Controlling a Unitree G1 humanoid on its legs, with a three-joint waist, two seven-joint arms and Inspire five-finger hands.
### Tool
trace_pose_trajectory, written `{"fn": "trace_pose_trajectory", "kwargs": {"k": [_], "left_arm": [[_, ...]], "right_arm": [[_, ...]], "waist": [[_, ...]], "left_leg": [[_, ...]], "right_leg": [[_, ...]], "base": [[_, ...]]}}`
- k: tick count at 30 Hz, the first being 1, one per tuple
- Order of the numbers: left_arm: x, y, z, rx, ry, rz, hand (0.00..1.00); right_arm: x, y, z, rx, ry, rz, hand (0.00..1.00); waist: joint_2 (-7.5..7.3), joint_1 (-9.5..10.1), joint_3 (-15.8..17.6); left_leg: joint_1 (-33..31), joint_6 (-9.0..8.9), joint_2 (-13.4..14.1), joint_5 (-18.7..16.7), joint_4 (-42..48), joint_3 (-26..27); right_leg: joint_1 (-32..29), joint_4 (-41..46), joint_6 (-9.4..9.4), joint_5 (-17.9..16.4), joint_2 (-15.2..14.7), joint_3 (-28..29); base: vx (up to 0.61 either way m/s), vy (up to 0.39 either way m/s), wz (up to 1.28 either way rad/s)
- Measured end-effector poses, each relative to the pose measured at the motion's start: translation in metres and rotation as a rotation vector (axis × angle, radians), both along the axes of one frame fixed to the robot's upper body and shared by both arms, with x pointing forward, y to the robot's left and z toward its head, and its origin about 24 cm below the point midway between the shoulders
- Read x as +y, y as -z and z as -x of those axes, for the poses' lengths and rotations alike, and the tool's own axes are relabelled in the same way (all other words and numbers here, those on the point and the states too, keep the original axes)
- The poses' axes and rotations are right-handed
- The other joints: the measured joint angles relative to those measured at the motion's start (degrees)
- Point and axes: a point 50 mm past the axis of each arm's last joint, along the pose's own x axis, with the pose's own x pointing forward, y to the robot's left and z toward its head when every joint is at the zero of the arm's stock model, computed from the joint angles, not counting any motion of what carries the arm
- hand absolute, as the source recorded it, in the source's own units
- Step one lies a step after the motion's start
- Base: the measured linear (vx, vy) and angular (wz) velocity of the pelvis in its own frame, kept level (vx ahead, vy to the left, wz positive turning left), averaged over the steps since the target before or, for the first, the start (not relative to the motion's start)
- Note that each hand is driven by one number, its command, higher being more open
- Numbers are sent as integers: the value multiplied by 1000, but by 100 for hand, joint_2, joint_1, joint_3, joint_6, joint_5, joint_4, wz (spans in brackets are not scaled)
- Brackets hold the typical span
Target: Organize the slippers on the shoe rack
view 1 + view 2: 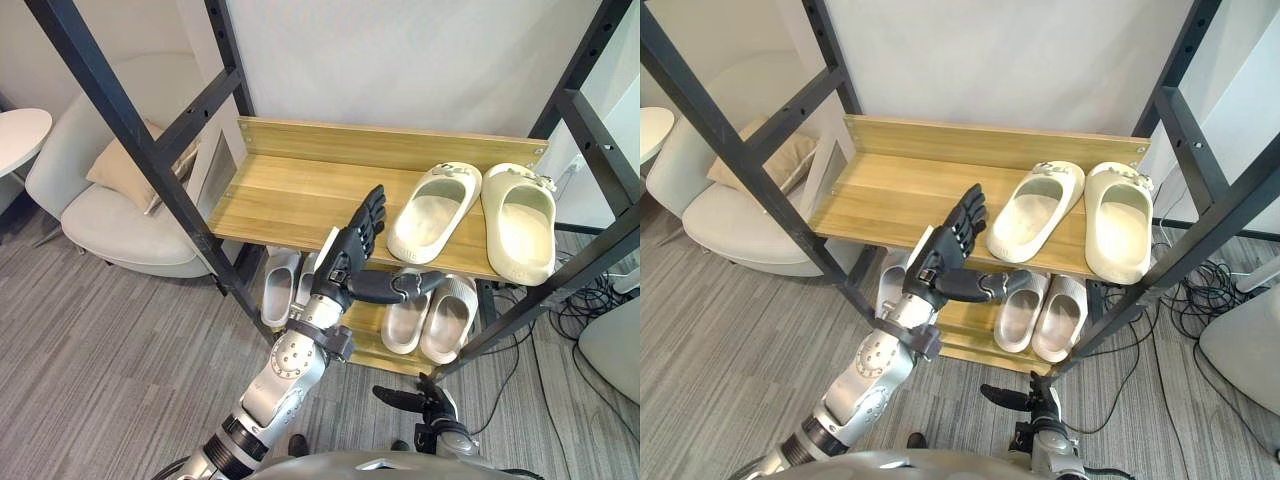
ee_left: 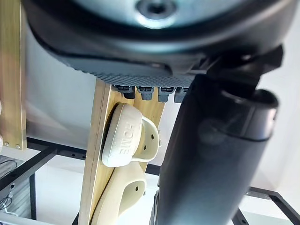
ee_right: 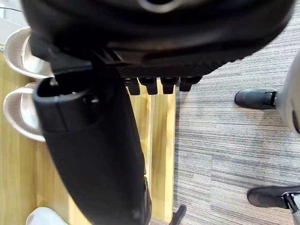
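Left fingers [image 1: 370, 215]: straight and together, thumb out to the side, holding nothing. The left hand [image 1: 350, 255] is raised over the front edge of the top shelf [image 1: 290, 190].
Risk 1: a sideways push with flat fingers is likely to slide the near slipper [image 1: 435, 210] into its mate [image 1: 520, 225], or turn it further askew.
Risk 2: both heels sit at the front edge, so a pull toward the robot may tip one off.
Risk 3: the rack post [image 1: 130, 130] stands close to the arm and a wide swing may strike it.
Near slipper: just right of the fingertips, apart from them, lying at an angle.
Mate: further right, lying straight, with the toes near each other and the heels spread.
Lower shelf [image 1: 370, 345]: a white pair [image 1: 280, 285] on the left and a light grey pair [image 1: 430, 320] on the right.
Right hand [image 1: 430, 400]: low before the rack, relaxed and empty.
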Motion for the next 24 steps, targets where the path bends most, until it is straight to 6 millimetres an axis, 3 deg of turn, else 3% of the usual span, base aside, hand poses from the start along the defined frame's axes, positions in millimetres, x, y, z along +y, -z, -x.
{"fn": "trace_pose_trajectory", "kwargs": {"k": [17, 24], "left_arm": [[-29, -2, -2, -24, 114, -48, 100], [-31, -2, -4, -32, 121, -59, 100]], "right_arm": [[0, 0, -1, 0, 5, 11, 100], [1, 0, -2, -2, -3, 10, 100]], "waist": [[-47, -21, 33], [-60, -39, 42]], "left_leg": [[12, 5, -12, 2, -1, 117], [12, 5, -25, 3, -2, 122]], "right_leg": [[-58, -1, 11, 51, -19, 116], [-61, -1, 16, 61, -35, 116]], "base": [[-1, 0, -3], [0, 0, 0]]}}
